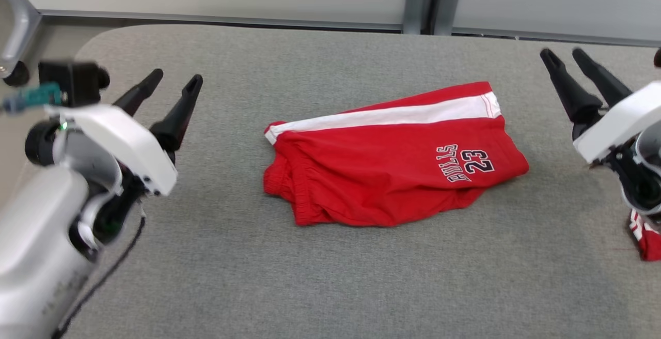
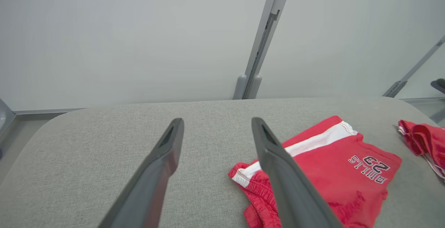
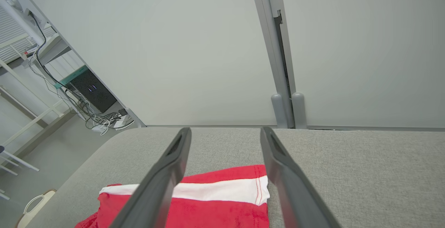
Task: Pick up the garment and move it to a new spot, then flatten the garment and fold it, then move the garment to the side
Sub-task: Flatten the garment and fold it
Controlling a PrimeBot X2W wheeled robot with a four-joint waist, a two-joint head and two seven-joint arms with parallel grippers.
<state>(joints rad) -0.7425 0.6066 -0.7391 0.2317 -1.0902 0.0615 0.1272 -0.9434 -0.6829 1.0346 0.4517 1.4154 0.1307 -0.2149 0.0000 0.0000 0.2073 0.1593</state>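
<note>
red garment (image 1: 392,158) lies folded mid table (image 1: 330,287). left gripper (image 1: 175,76) & right gripper (image 1: 563,54) flank it, well apart from it, both w/ jaws wide, empty.

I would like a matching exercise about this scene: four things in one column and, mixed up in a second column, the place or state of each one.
Column 1
1. red shorts
2. left hand
3. right hand
4. small red cloth

Column 2
a. open, holding nothing, at the right of the head view
b. lying in the middle of the table
c. crumpled, low at the right border of the head view
d. open, holding nothing, at the left of the head view

Pairs: 1-b, 2-d, 3-a, 4-c
</note>
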